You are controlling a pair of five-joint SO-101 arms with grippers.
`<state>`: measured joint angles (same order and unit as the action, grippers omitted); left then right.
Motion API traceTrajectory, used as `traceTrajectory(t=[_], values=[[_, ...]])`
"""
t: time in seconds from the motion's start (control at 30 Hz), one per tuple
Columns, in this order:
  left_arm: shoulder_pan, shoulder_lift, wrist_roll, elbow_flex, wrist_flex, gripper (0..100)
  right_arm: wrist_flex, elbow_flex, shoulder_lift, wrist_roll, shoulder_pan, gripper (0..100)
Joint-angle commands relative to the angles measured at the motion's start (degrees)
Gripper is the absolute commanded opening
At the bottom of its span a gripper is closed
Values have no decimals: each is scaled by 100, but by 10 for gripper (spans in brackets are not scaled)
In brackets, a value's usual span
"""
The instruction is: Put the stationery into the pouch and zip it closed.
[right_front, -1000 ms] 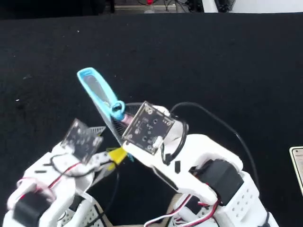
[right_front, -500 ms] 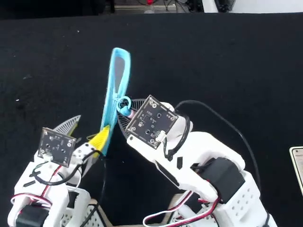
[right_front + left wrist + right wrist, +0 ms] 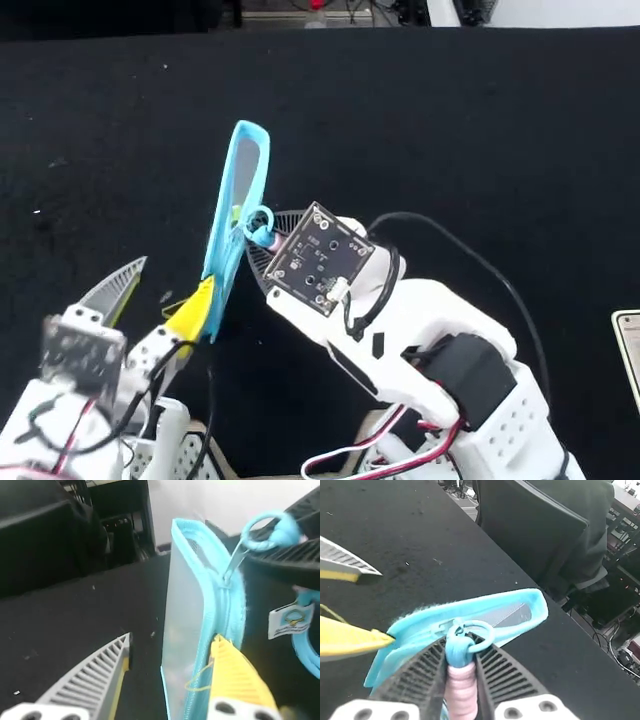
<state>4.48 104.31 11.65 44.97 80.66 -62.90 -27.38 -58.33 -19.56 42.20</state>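
The 2 arms lean in from the table's near edge. Right gripper point(image 3: 461, 642) pinches the zipper pull point(image 3: 277, 530) of the upright blue pouch point(image 3: 238, 190). Left gripper point(image 3: 172, 278) gapes wide, its yellow finger point(image 3: 235, 675) against the pouch.

Translucent pouch point(image 3: 235, 200), light-blue edging, tall and upright, seen edge-on

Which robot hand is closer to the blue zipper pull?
Right. The right gripper is shut on the zipper pull itself. The left gripper is open farther down the pouch, its yellow finger against the zipper edge.
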Motion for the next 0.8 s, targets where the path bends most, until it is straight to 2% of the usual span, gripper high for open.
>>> traceTrajectory(t=[0.0,0.13,0.3,0.43,0.67,0.77], values=[[4,18,53,-690,273,261,9,163,-84,-44,-44,11],[259,26,53,-760,387,261,9,163,-84,-44,-44,11],[1455,26,325,-1314,967,261,0,163,-84,-44,-44,11],[2185,18,316,-1314,1020,260,9,163,-84,-44,-44,11],[2211,18,273,75,18,259,-9,163,-101,-44,-44,11],[1807,18,220,602,-501,259,-9,163,-110,-44,-44,11]])
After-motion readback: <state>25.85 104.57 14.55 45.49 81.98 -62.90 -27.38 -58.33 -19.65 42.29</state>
